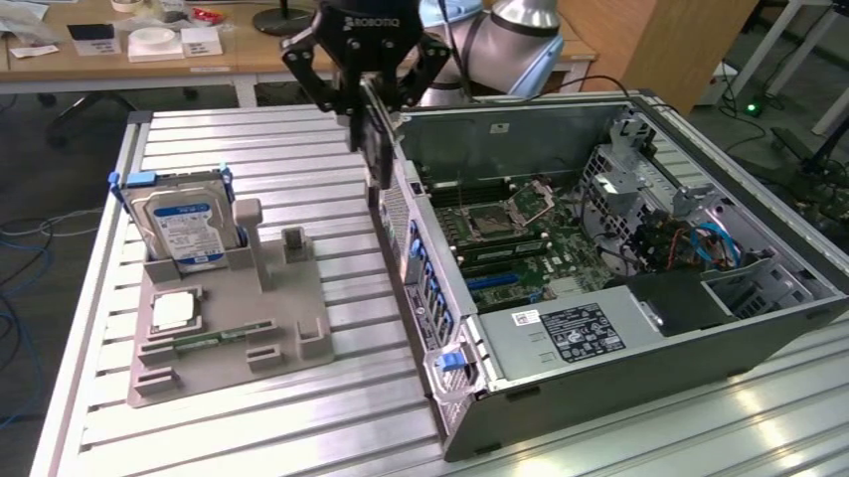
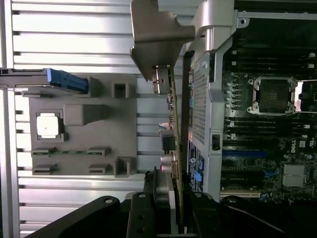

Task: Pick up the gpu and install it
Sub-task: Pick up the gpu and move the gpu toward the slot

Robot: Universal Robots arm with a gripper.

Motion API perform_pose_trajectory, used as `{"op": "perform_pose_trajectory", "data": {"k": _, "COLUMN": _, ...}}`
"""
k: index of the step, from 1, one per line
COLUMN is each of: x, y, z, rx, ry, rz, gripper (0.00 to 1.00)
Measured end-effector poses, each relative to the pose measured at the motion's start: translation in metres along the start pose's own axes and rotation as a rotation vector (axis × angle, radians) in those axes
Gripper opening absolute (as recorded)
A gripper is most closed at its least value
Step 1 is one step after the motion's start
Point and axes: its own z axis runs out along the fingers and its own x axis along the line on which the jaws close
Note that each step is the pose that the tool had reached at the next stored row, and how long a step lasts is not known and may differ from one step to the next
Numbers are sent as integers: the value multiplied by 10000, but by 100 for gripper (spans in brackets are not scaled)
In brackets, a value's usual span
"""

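Observation:
My gripper is shut on the gpu, a thin dark card hanging edge-down above the table. It hangs just outside the rear wall of the open computer case, over that wall's far end. In the wrist view the gpu shows edge-on, with its grey metal end bracket at the end far from the gripper. The motherboard lies inside the case, and its blue expansion slot is bare. The card's fan face is turned to the left in both views.
On the exterior view's left a grey fixture holds a silver hard drive, a processor chip and a green memory stick. The slatted aluminium table carries everything. A power supply fills the case's near end.

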Motion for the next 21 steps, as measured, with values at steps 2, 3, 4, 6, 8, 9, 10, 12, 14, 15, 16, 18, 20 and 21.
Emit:
{"op": "perform_pose_trajectory", "data": {"k": 2, "x": -87, "y": 1, "z": 14, "rx": -1, "ry": -1, "rz": 1, "gripper": 30}}
{"op": "perform_pose_trajectory", "data": {"k": 3, "x": -130, "y": 2, "z": 21, "rx": -1, "ry": -1, "rz": 1, "gripper": 30}}
{"op": "perform_pose_trajectory", "data": {"k": 4, "x": -179, "y": 3, "z": 28, "rx": 1, "ry": 1, "rz": 0, "gripper": 30}}
{"op": "perform_pose_trajectory", "data": {"k": 6, "x": -268, "y": 4, "z": 42, "rx": 0, "ry": 0, "rz": 0, "gripper": 30}}
{"op": "perform_pose_trajectory", "data": {"k": 8, "x": -358, "y": 6, "z": 54, "rx": -1, "ry": 0, "rz": 1, "gripper": 30}}
{"op": "perform_pose_trajectory", "data": {"k": 9, "x": -407, "y": 6, "z": 59, "rx": 0, "ry": 0, "rz": -1, "gripper": 30}}
{"op": "perform_pose_trajectory", "data": {"k": 10, "x": -450, "y": 6, "z": 63, "rx": 0, "ry": 1, "rz": 0, "gripper": 30}}
{"op": "perform_pose_trajectory", "data": {"k": 12, "x": -528, "y": 6, "z": 74, "rx": -1, "ry": -1, "rz": 2, "gripper": 30}}
{"op": "perform_pose_trajectory", "data": {"k": 14, "x": -607, "y": 6, "z": 85, "rx": -1, "ry": -1, "rz": 0, "gripper": 30}}
{"op": "perform_pose_trajectory", "data": {"k": 15, "x": -647, "y": 6, "z": 91, "rx": 0, "ry": 0, "rz": 1, "gripper": 30}}
{"op": "perform_pose_trajectory", "data": {"k": 16, "x": -685, "y": 5, "z": 96, "rx": 0, "ry": 0, "rz": 2, "gripper": 30}}
{"op": "perform_pose_trajectory", "data": {"k": 18, "x": -766, "y": 5, "z": 107, "rx": 0, "ry": 0, "rz": 0, "gripper": 30}}
{"op": "perform_pose_trajectory", "data": {"k": 20, "x": -855, "y": 5, "z": 118, "rx": 0, "ry": 0, "rz": 2, "gripper": 30}}
{"op": "perform_pose_trajectory", "data": {"k": 21, "x": -905, "y": 5, "z": 124, "rx": -1, "ry": -1, "rz": 0, "gripper": 30}}
